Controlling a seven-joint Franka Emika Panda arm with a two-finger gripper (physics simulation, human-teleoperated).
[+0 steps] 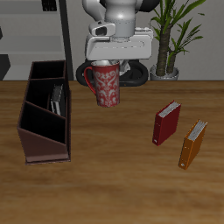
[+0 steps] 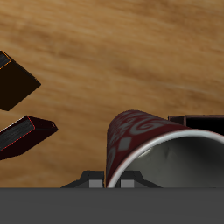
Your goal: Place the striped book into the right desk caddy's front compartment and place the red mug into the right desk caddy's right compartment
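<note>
The red mug (image 1: 107, 86) hangs tilted under my gripper (image 1: 104, 68), which is shut on its rim and holds it above the table, beside the back end of the right desk caddy (image 1: 42, 145). In the wrist view the mug (image 2: 140, 140) fills the near field with its pale inside showing, right against my gripper (image 2: 112, 180). The fingers are in view at their tips, one on each side of the mug's wall. The striped book (image 1: 57, 98) stands inside the caddy, in a long section beside a slanted divider. A dark edge (image 2: 201, 122) past the mug may be the caddy; I cannot tell.
A red book (image 1: 166, 122) and an orange book (image 1: 193, 144) stand on the table on the side away from the caddy; they also show in the wrist view (image 2: 17, 83) (image 2: 26, 131). A potted plant (image 1: 171, 39) stands at the back.
</note>
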